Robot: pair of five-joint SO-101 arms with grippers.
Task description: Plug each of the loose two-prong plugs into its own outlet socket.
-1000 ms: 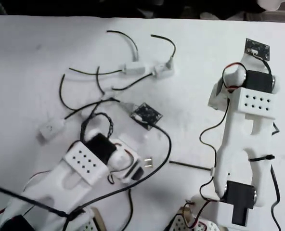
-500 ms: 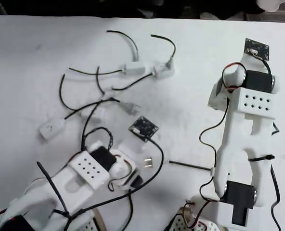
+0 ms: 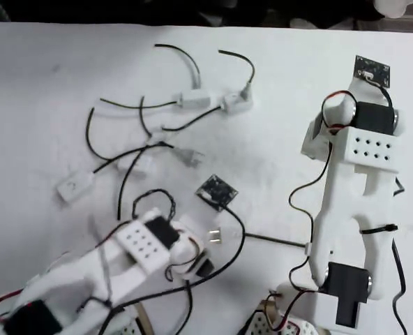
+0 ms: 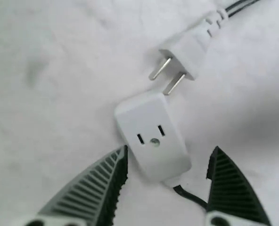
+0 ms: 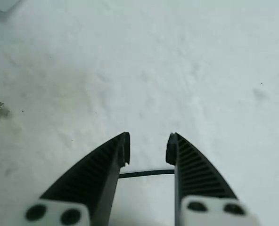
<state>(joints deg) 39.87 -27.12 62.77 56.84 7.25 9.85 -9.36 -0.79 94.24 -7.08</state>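
We saw the left gripper [image 4: 168, 153] straddling the outlet socket [image 4: 151, 136], jaws wide.
Near the middle of the table's [image 3: 53, 70] near edge, we judged it should close squarely on the socket's sides, since the two-prong plug [image 4: 189, 49] lay just beside, prongs off the slots; the right gripper [image 5: 148, 141] had its jaws narrowly apart, empty.

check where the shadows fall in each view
High view: flat, even light on the white table, no hard shadows. Left wrist view: a soft grey shadow lies on the table beside the plug and the outlet socket. Right wrist view: a dim patch darkens the table ahead of the right claw.
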